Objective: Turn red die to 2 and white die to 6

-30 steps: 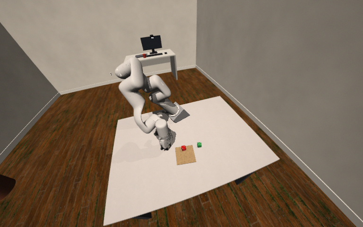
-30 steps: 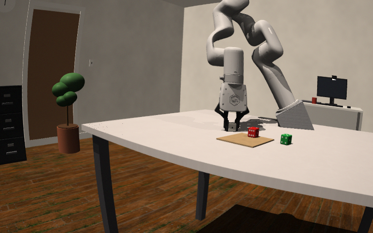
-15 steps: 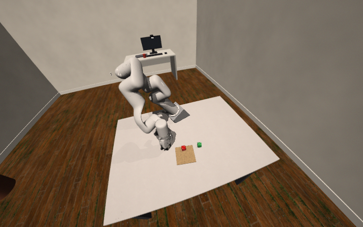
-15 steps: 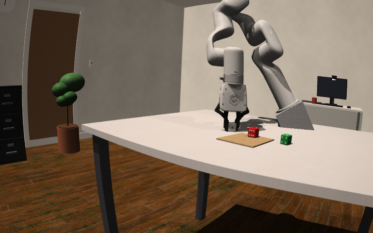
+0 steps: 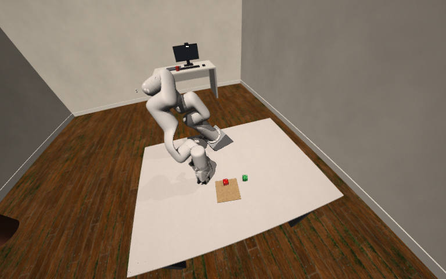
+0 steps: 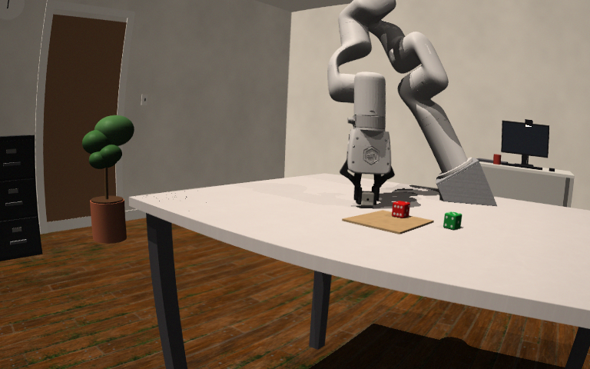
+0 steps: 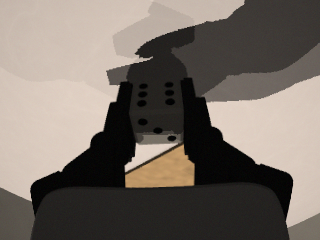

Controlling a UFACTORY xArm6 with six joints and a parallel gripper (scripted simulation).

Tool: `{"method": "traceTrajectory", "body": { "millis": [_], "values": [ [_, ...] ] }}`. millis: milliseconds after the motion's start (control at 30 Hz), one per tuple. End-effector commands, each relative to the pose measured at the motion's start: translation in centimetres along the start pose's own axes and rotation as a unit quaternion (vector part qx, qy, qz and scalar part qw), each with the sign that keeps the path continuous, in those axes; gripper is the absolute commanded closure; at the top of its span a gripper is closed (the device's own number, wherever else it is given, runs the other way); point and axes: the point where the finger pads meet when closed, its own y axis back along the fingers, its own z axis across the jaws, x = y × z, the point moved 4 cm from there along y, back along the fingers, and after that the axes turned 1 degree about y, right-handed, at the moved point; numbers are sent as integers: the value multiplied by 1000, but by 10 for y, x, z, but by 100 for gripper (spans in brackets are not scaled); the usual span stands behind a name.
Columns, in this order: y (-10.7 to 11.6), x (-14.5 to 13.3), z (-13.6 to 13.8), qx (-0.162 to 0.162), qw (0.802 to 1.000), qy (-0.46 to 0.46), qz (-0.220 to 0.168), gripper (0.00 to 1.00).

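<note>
Evidently the pale die with black pips (white die) (image 6: 368,199) (image 7: 157,106) lies in the grey-and-black two-finger gripper (image 5: 203,182) (image 6: 367,197) (image 7: 157,96), jaws partly closed, a pad against each of two opposite sides. Location: low at the white table top (image 5: 273,171) (image 6: 278,226) (image 7: 45,110), off the square tan mat (image 5: 227,190) (image 6: 387,222) (image 7: 162,170), beyond its far-left part in the exterior view.

Key relation: die centred between the fingers, pinched left to right; being a cube, it has no long axis. The mat lies to its near right, so the carry should run that way. Wrist view gives a six-pip and a three-pip face; which counts as top, not settled.

Red die with white pips (image 5: 225,182) (image 6: 400,209): on the mat, far part, right of the gripper. Placement probably needs room from it. Green die with white pips (image 5: 244,178) (image 6: 452,220): on the table, right of the mat; best avoided.

Judgement: grasp stage, final faces still to be set.
</note>
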Motion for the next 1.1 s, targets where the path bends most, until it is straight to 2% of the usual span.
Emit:
{"method": "traceTrajectory", "body": {
  "millis": [0,33,100,300,400,867,1067],
  "values": [
    [22,-1,-1,1,1000,0,-1,73],
    [29,0,-1,1,1000,0,-1,73],
    [29,0,-1,1,1000,0,-1,73],
    [76,0,-1,1,1000,0,-1,73],
    [90,0,-1,1,1000,0,-1,73],
    [95,-2,-1,1,1000,4,-1,73],
    [99,-36,-2,-3,993,115,-4,73]
  ]
}}
